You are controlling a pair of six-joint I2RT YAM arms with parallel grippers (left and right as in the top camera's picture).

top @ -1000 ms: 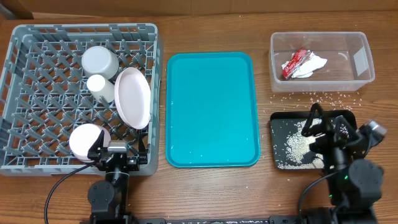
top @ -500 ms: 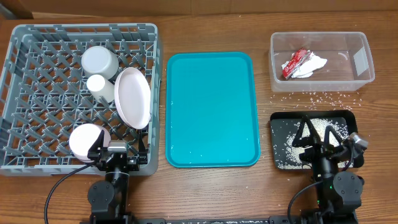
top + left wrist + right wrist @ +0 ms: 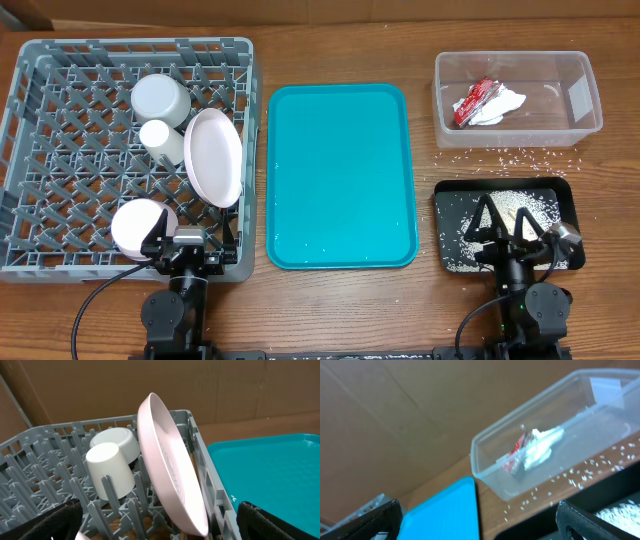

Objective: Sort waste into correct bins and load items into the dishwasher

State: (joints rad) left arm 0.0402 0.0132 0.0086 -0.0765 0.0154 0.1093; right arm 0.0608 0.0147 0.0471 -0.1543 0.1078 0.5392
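Overhead view of a wooden table. Change from a second ago: right gripper (image 3: 510,218) drawn back toward the lower edge of the frame, now well above the black tray (image 3: 450,195), jaws spread wide, nothing between them. No change at the left gripper (image 3: 192,234), at the lower edge of the grey dish rack (image 3: 60,55), jaws likewise spread and empty. Crockery, tub and trays unmoved.

In the clear tub (image 3: 590,105), upper right: red-and-white sauce packet (image 3: 474,100), long axis slanting from lower left to upper right, touching the crumpled napkin (image 3: 503,104) on its right. Rice scraps (image 3: 468,232) in the black tray; more loose grains (image 3: 510,155) on the table between tray and tub.

Large plate (image 3: 215,155) on edge in the rack, long axis up-down in the frame, leaning toward the upturned cup (image 3: 160,140) and bowl (image 3: 160,96). Another round white dish (image 3: 136,225) at the rack's lower edge. Teal tray (image 3: 340,120) in the centre, long axis up-down.
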